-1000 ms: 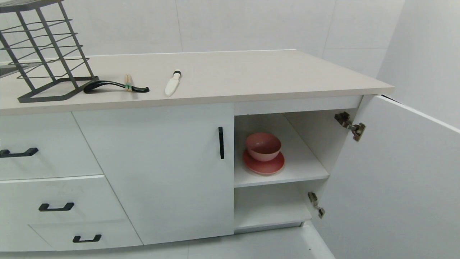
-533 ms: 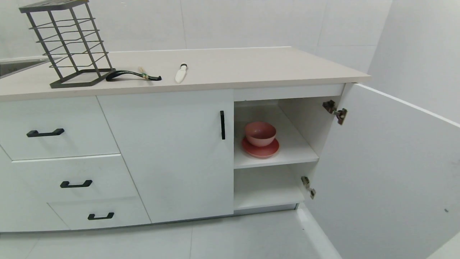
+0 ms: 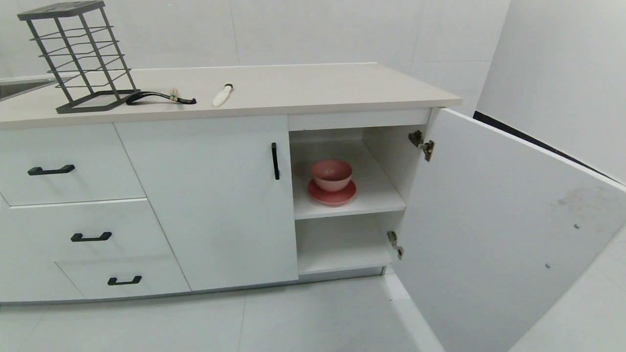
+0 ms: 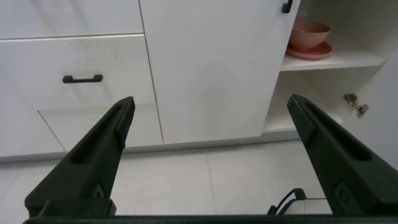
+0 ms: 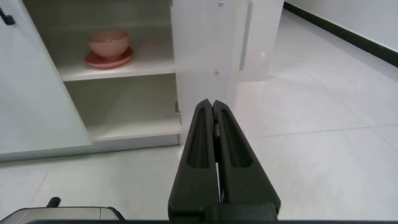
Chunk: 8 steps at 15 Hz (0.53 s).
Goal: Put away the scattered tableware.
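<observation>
While both arms hang empty before the cabinet: tableware part stored, part loose
Pink bowl on red plate, upper shelf behind open door, frame centre; black ladle and white utensil on counter, upper left, beside wire rack. Left gripper spread wide, empty; right gripper pressed together, empty. Judged next: counter pieces; approach square, grip each handle mid-length, keep clear of the door edge

White tiled wall fills the upper frame, pale floor the bottom; a white cabinet (3 drawers at left) stands between.
</observation>
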Available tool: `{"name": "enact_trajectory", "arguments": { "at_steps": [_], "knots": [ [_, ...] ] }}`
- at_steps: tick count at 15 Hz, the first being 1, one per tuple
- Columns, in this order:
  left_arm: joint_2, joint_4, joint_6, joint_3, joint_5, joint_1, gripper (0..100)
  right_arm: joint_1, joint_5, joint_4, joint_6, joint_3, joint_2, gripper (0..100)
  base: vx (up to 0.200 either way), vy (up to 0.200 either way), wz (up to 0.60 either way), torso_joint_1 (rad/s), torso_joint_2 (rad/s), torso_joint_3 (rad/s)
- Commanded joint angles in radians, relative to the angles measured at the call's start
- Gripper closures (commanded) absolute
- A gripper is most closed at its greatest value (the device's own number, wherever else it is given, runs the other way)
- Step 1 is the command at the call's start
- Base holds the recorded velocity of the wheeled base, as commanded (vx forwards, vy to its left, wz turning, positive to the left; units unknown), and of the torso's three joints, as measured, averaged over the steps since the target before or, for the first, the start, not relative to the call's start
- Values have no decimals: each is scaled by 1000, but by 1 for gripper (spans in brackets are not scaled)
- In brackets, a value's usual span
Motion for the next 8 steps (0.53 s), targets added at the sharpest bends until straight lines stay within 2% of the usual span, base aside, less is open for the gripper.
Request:
{"name": "enact_trajectory", "arguments": {
  "at_steps": [1,8],
  "knots": [
    [0,-1,1,0,0,0,0,-1,0,0,0,0,2,100,0,-200,0,-2,7,2],
    [0,-1,-1,0,0,0,0,-1,0,0,0,0,4,100,0,-200,0,4,3,1]
  ]
}}
